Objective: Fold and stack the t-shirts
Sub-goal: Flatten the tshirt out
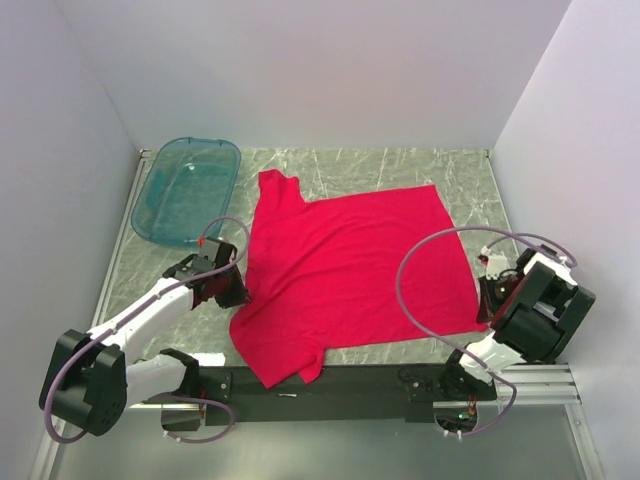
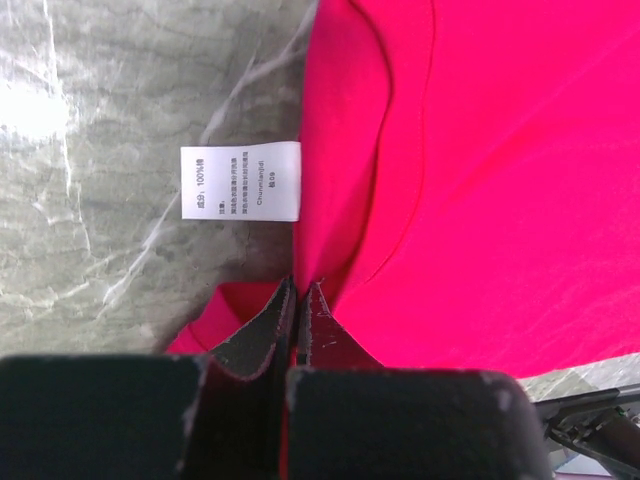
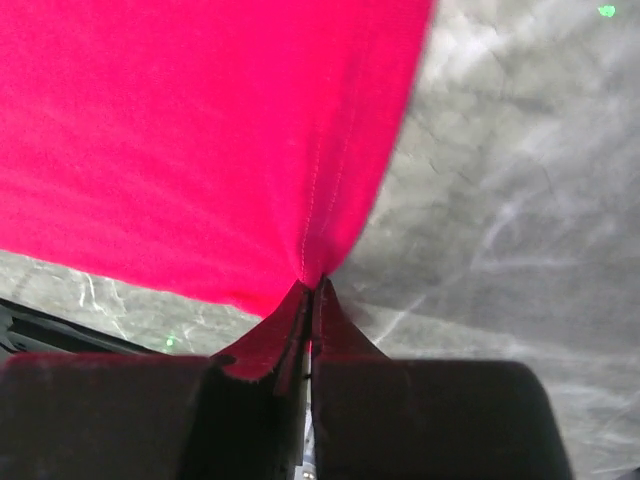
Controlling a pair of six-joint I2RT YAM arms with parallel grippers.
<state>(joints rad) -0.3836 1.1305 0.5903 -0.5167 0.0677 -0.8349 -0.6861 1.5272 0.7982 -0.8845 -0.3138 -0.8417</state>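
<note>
A plain red t-shirt (image 1: 345,270) lies spread on the marble table, one sleeve toward the back and one toward the front. My left gripper (image 1: 235,288) is shut on the shirt's left edge near the collar; the left wrist view shows the red fabric (image 2: 480,200) pinched between the closed fingers (image 2: 262,330), with a white care label (image 2: 240,181) sticking out over the table. My right gripper (image 1: 490,298) is shut on the shirt's right hem corner; the right wrist view shows the hem (image 3: 200,150) pinched at the fingertips (image 3: 285,325).
A translucent teal plastic tub (image 1: 187,190) stands at the back left, close to the left arm. White walls enclose the table on three sides. The black arm-mounting rail (image 1: 330,385) runs along the near edge, just below the shirt's front sleeve.
</note>
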